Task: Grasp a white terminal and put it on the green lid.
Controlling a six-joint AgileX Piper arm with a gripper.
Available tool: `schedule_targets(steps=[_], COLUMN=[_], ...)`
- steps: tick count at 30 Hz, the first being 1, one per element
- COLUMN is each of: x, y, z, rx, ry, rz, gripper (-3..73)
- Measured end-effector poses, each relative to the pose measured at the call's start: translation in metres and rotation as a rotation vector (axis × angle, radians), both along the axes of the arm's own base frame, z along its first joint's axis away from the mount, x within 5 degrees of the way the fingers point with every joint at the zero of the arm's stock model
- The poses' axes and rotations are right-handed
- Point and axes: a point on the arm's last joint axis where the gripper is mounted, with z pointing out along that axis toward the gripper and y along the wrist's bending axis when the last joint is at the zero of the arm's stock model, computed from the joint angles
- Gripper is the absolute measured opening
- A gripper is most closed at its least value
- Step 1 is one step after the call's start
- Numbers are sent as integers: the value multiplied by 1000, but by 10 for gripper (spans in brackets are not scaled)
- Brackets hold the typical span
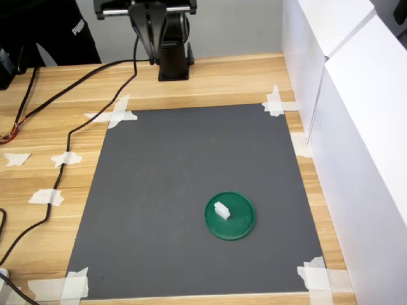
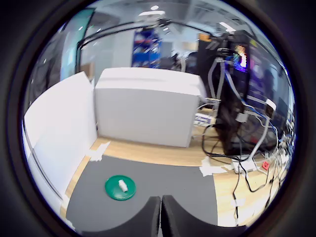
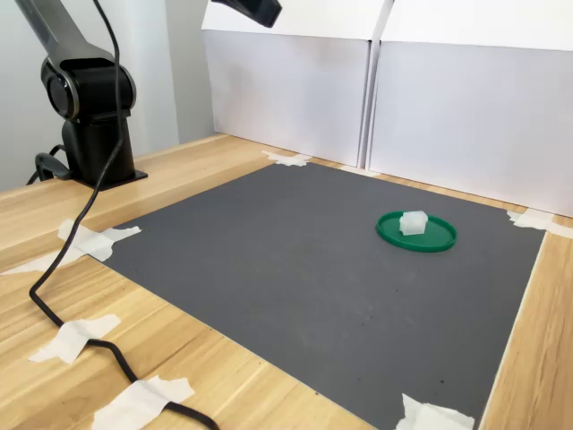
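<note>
Pincer [image 2: 161, 217] closed, empty, raised well clear. White terminal [image 1: 222, 210] rests on green lid [image 1: 238, 227]; placement appears complete, no further move needed.

One white terminal [image 1: 221, 210], one green lid [image 1: 241, 226], one grey mat [image 1: 159, 190], two white boxes [image 3: 474, 107].

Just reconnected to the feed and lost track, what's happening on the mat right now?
Nothing is being handled at this moment. The tiny white plastic terminal block already sits on the flat round dark-green plastic lid, which lies on the grey mat. The arm is pulled back and raised well above the mat; in the wrist view its tool has its jaws together with nothing between them. The placement looks done.
</note>
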Motion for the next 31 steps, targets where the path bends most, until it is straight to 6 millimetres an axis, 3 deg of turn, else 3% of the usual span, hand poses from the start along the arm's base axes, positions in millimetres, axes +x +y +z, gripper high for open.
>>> schedule_targets(steps=[7,18,31], x=[-45,-76,-89], y=[-5,-3,0], z=[-42,-113,-117], rx=[50,0,-7], ry=[-80,-46,-137], rz=[-68,-54,-37], gripper=[-15,-15,-15])
